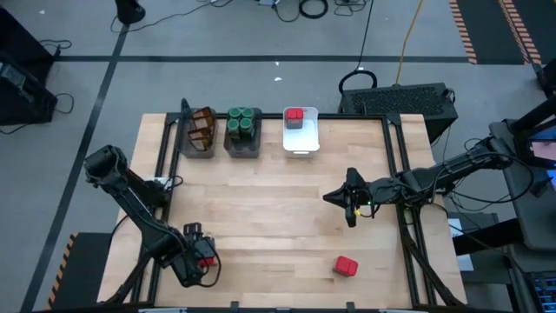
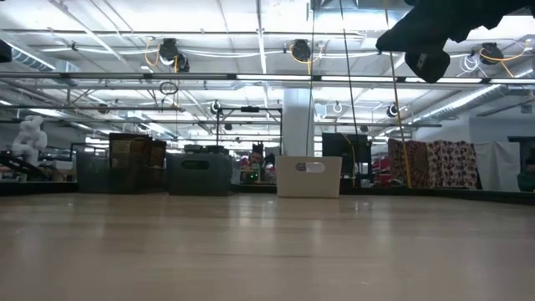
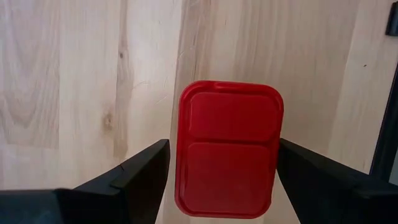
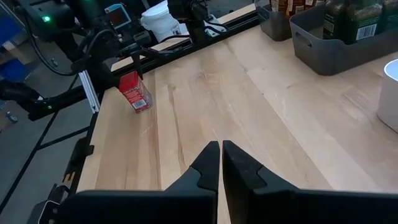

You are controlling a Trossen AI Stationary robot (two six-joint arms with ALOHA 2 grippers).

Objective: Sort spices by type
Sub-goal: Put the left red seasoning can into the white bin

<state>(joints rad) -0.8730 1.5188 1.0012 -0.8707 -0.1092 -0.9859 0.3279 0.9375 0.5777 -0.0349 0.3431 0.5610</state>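
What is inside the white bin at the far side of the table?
The white bin holds red tins at its far end. Its near part looks bare. Whether more tins lie under the top ones cannot be seen.

The table is pale wood — smooth, satin-matt, with visible grain and a small knot. Between the jaws of the left gripper stands a red tin, smooth with a soft sheen and a moulded lid panel. The fingers beside it look like matt black plastic — so do the right gripper's closed pair.
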